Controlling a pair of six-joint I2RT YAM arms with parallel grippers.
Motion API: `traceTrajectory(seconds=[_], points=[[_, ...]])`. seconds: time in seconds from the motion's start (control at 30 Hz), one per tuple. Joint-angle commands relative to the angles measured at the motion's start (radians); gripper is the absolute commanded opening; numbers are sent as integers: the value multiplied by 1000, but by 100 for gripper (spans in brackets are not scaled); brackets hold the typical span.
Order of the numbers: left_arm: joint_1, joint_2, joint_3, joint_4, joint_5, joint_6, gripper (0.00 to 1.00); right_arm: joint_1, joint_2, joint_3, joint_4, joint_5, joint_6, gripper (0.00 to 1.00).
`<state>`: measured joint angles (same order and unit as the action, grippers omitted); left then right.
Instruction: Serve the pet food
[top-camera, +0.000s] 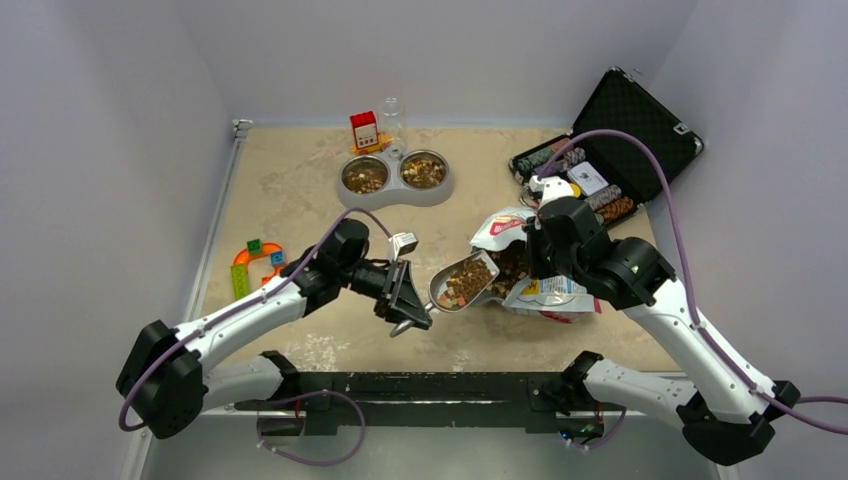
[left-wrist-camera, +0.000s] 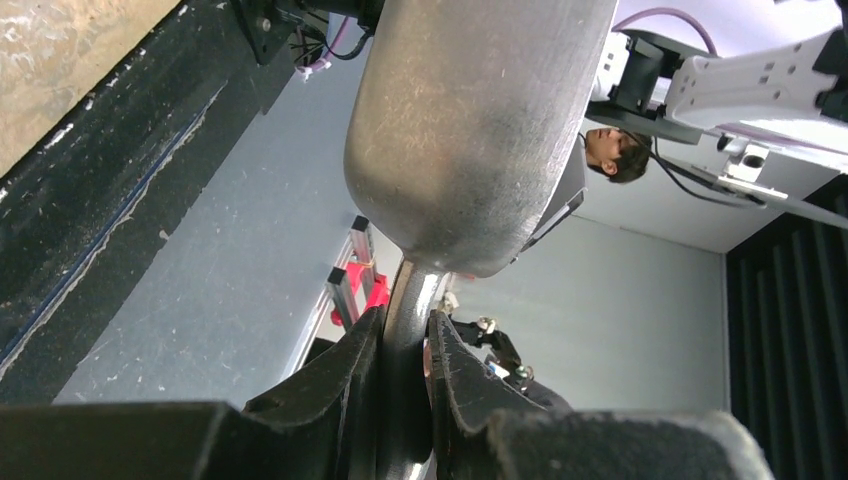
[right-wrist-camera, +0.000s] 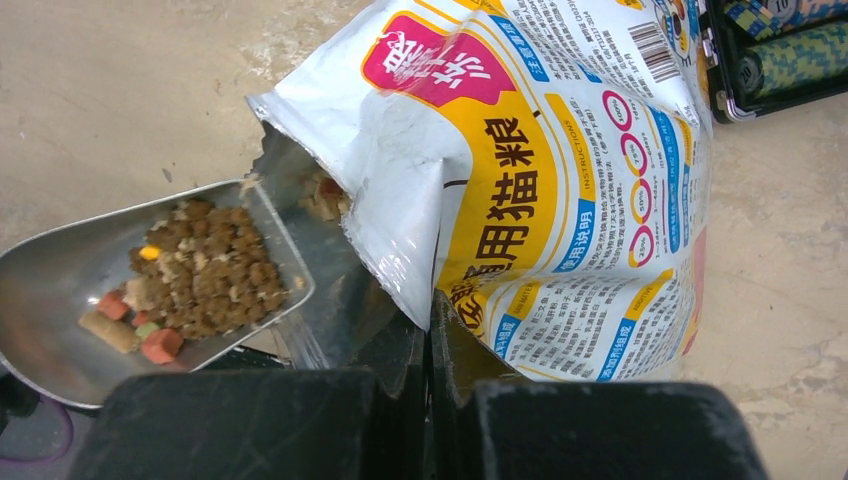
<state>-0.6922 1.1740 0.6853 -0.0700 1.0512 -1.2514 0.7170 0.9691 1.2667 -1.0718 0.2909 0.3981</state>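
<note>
Top: left gripper (top-camera: 405, 300) clamps scoop (top-camera: 465, 282) by its handle. Pet food (top-camera: 460, 288) is heaped in it, mouth pointing right into bag (top-camera: 545, 292). At the table (top-camera: 290, 190) far edge: double bowl (top-camera: 395, 195), far-left of scoop, left arm nearer.
Left wrist: fingers (left-wrist-camera: 340, 390) pinch the handle.
Right wrist: right gripper (right-wrist-camera: 430, 330) clenched on bag edge.

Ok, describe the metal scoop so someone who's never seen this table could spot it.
On the tan table, find the white-and-yellow bag right of centre. At its open mouth is the scoop, its handle pinched in the left gripper. Unlike the round double bowl farther back, it is a shiny trough holding pet food.
</note>
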Motion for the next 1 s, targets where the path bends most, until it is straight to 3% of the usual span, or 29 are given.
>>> traceTrajectory(seconds=[0.0,0.13,0.23,0.37,0.47,0.63,0.8,0.97], points=[[17,-79,-12,-34,22,43,0,-12,-4,79,103,66,35,0],[17,-37,27,-67,0,69,0,-12,-10,63,139,7,3,0],[17,35,128,-201,-22,137,0,-12,-10,55,150,-43,-23,0],[14,214,350,-486,-75,266,0,-11,-12,39,164,-96,-83,0],[-9,378,528,-663,-91,278,0,-3,-22,29,179,-146,-125,0],[-20,546,824,-1203,-270,304,0,60,2,65,156,-100,-171,0],[-16,451,813,-1352,-410,207,0,114,23,71,158,-72,-154,0],[-19,403,769,-1339,-439,171,0,119,14,35,191,-91,-107,0]])
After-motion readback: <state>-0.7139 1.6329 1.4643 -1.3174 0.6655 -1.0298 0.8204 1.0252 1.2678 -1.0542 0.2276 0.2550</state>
